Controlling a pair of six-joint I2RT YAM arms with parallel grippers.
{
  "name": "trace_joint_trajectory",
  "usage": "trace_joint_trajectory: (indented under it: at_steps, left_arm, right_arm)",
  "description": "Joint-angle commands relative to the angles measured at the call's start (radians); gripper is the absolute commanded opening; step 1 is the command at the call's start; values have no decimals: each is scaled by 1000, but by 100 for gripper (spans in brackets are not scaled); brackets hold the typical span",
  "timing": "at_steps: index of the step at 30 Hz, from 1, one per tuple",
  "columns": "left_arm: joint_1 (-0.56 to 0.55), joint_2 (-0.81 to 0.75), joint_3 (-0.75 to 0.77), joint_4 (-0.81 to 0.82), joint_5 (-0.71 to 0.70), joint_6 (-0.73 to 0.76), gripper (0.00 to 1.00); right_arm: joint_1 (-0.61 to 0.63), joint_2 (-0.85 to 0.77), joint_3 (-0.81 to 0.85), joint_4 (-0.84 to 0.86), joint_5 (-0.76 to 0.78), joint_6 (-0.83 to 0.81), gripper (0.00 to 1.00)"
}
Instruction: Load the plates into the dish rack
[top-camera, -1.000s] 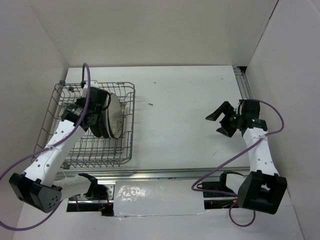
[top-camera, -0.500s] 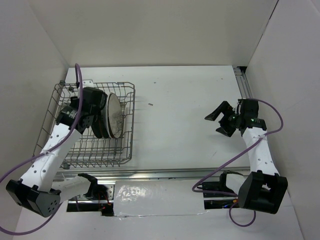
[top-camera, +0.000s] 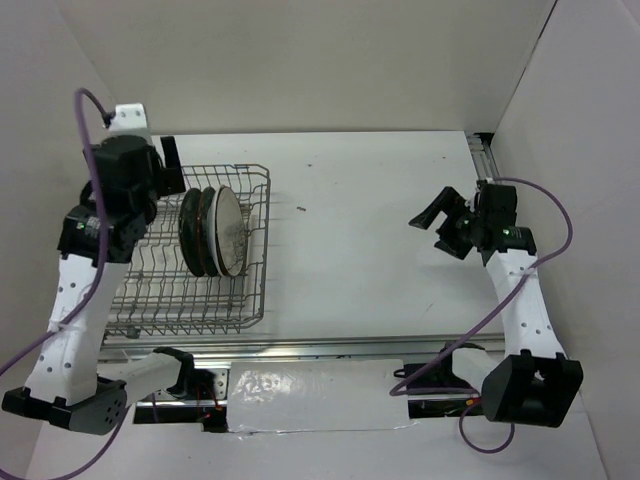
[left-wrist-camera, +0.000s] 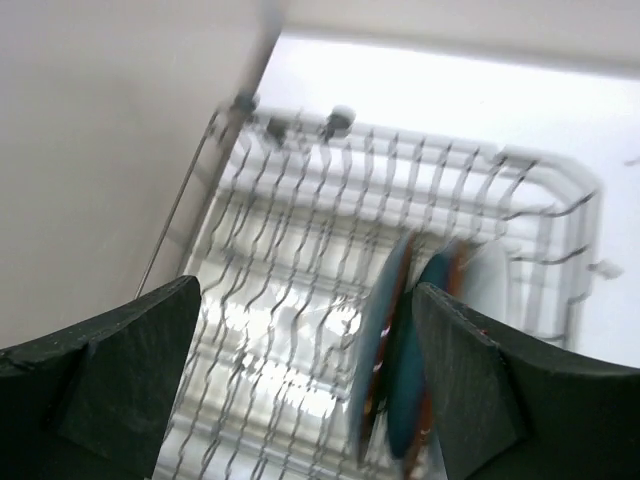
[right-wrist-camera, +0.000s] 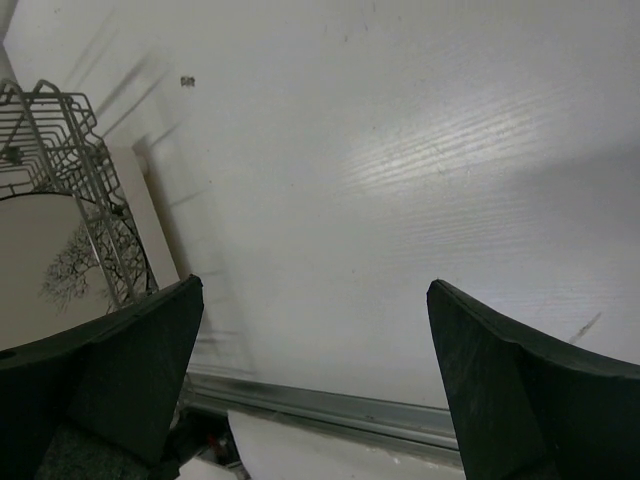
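Observation:
The dish rack (top-camera: 150, 300), a grey wire basket, sits at the left of the table. Several plates stand upright on edge in it: dark teal ones (top-camera: 193, 232) on the left, a cream one (top-camera: 233, 236) on the right, a red rim between them. My left gripper (top-camera: 165, 168) hangs high above the rack's back left corner, open and holding nothing. In the left wrist view the blurred rack (left-wrist-camera: 300, 230) and teal plates (left-wrist-camera: 400, 350) lie below the spread left gripper (left-wrist-camera: 305, 380). My right gripper (top-camera: 438, 228) hovers open and bare over the table's right side. Its wrist view shows the right gripper (right-wrist-camera: 315, 380) above white tabletop, with the cream plate (right-wrist-camera: 50, 270) at far left.
A metal rail (top-camera: 330, 347) runs along the table's near edge, and another (top-camera: 487, 165) runs along the right rear side. White walls close in the left, back and right. A small dark speck (top-camera: 300, 209) lies on the table right of the rack.
My left gripper opened, let go of the plate in the rack, and rose up and back to the left. The right gripper barely shifted.

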Motion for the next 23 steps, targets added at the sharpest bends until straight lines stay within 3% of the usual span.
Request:
trace_joint_trajectory:
  at_steps: [1,6,9,15,23]
  left_arm:
    - [15,26,222,92,216,124,99]
    - [-32,244,519,-37,428,109,99]
    - [-47,323,570,-49,557,80,99]
    - [-60,393,538,-26,784,14,99]
    - [-67,403,487,0,873,-8,99]
  right_arm:
    - [32,-41,106,-25,95,-13,100]
    - [81,-42,224,-42,268,-27,100]
    - [103,-21,302,-74,355,-34,100]
    - [114,-15,376,-99,442,-51,100]
    - [115,-49,372,-102,495,-51,100]
